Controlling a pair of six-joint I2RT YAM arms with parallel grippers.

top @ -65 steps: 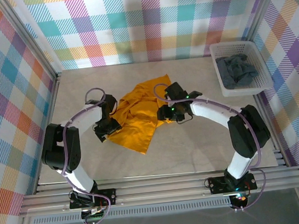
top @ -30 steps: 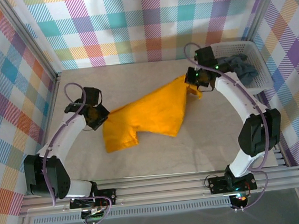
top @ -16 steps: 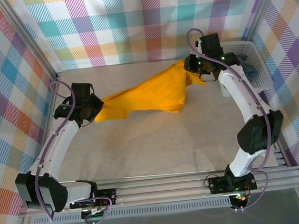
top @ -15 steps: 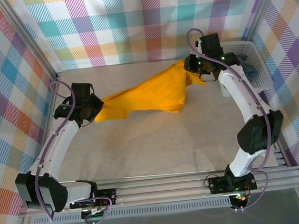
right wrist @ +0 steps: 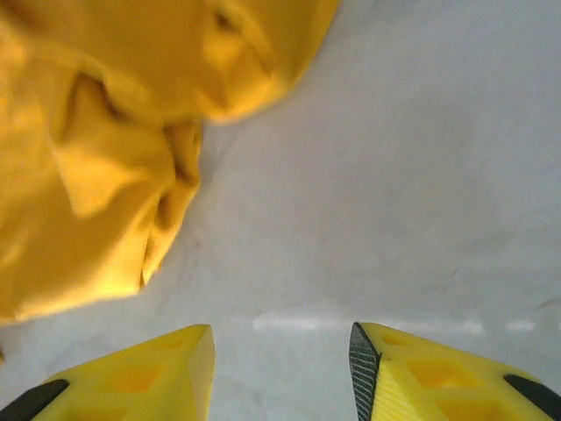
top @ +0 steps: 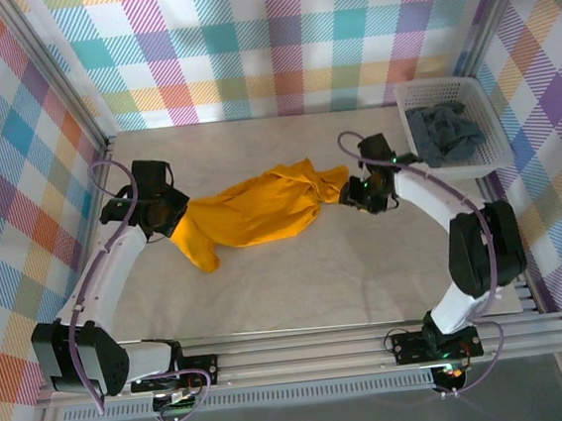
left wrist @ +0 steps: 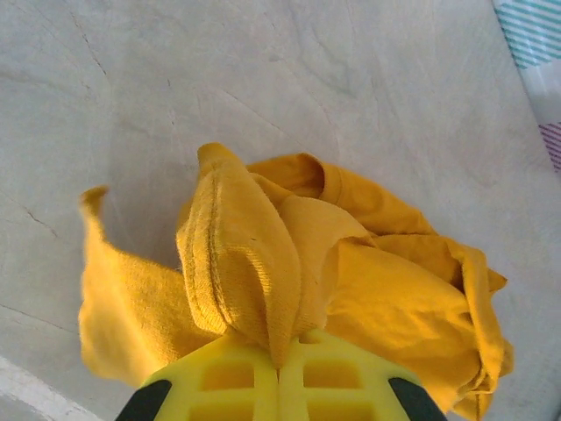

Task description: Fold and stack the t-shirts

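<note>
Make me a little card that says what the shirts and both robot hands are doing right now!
orange t-shirt: bunched up on the table
grey t-shirt: crumpled in the white basket
left gripper: shut on the orange t-shirt's left end
right gripper: open, holding nothing, just past the orange t-shirt's right end

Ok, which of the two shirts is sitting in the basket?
The grey shirt, bunched in the white basket at the far right. The orange shirt lies crumpled on the table, pinched by the left gripper.
</note>
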